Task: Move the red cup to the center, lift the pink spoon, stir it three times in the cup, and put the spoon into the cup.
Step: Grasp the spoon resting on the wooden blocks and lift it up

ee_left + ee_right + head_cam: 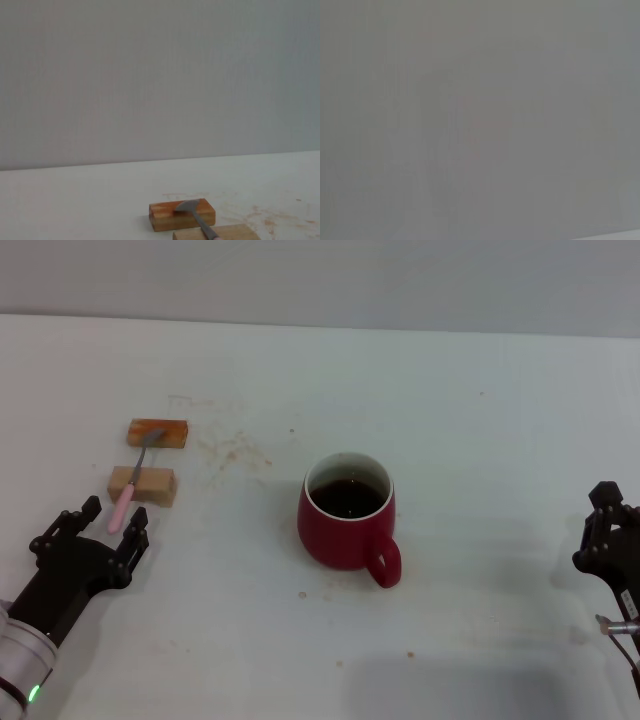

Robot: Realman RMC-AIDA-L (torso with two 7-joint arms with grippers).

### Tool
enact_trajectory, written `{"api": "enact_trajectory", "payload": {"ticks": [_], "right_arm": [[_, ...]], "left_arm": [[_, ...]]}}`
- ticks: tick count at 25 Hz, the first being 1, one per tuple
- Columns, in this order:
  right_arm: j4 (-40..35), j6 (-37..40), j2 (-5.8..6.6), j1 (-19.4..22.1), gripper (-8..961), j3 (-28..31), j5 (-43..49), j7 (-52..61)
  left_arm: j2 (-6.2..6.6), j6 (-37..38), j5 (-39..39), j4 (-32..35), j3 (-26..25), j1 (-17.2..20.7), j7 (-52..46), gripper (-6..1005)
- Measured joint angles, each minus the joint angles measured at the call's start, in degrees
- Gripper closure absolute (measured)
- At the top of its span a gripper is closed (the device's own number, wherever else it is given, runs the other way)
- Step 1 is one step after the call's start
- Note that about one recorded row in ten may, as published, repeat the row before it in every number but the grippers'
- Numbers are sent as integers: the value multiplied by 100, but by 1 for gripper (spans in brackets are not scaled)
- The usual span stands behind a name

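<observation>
The left gripper (pixel 112 527) hovers low over the white table (pixel 470 440) with its fingers spread and nothing between them, and the pink spoon (pixel 133 483) lies just ahead of those fingertips, its handle end almost between them. The spoon is propped across two small blocks: its grey bowl rests on the orange block (pixel 157 432) farther out, its pale handle crosses the tan block (pixel 142 484) nearer the gripper. Its long axis runs nearly straight away from the gripper, bowl pointing away and slightly toward the cup side, handle tip pointing back at the fingers. The red cup (pixel 346 511) sits well off to the gripper's inner side, near mid-table, with dark liquid inside and its loop handle turned toward the robot. The right gripper (pixel 605 530) is parked at the far edge; it is closed on nothing. The likely trouble is the pinch: a slim handle perched on loose blocks could roll or slide off if one finger touches first, or the tan block could be shoved along. Later, a careless stir could slop liquid or tip the cup.
</observation>
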State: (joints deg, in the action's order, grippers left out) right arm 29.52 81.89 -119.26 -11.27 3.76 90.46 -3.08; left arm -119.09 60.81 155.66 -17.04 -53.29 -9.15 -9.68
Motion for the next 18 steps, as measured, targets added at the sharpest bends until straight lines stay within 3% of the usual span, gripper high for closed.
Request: {"api": "enact_trajectory", "payload": {"ticks": [18], "right_arm": [[-31,84,0,72,952,-68,0,7]], "left_arm": [[9,17,2,-108,204,20,16,560]]}}
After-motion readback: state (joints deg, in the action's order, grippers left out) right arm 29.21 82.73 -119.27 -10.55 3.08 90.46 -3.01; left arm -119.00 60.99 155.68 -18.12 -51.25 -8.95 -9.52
